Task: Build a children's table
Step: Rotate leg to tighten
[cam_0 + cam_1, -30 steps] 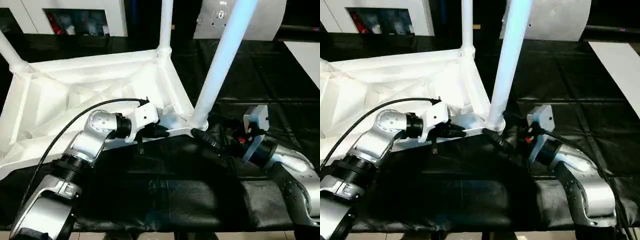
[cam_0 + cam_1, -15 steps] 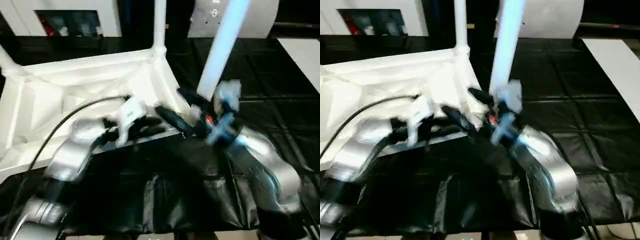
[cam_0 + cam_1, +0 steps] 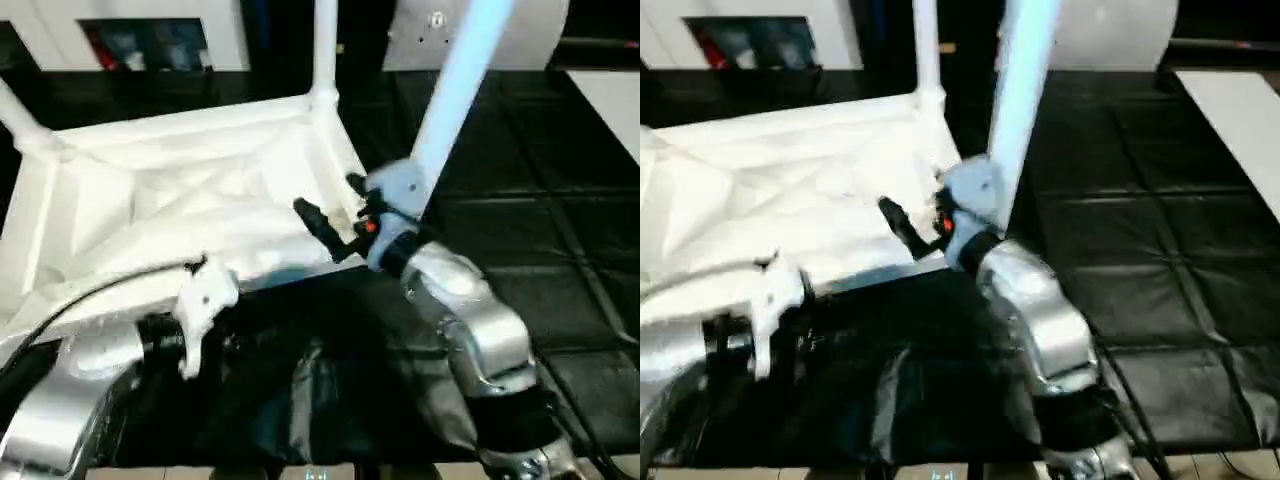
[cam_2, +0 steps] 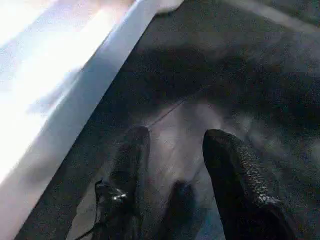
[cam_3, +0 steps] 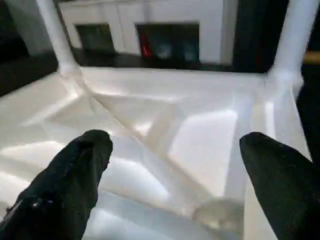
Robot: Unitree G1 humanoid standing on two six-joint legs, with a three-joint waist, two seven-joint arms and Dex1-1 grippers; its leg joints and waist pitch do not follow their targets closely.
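I have the table [image 3: 180, 190] lying upside down on the black-covered bench [image 3: 560, 210], ribbed underside up, so the corner sockets face me and the legs can go in from above. Three legs show standing in their corners: one at the far left [image 3: 20, 110], one at the far corner [image 3: 325, 50], and the near-right one [image 3: 455, 90], which leans a little and rises just behind my right hand.

My right hand [image 3: 335, 215] hovers over the table's near-right corner, its fingers spread wide and holding nothing; through its wrist camera I look between them across the ribs towards the two far legs. I judge it is placed there to reach past the corner without clamping the rim.

My left hand [image 4: 175, 165] sits low over the black cover, just beside the table's near edge [image 4: 75, 105], fingers parted and empty.

The near-right leg stands closest to my right wrist, so any sideways swing risks knocking it. The left arm's cable [image 3: 90, 295] drapes near the rim too.
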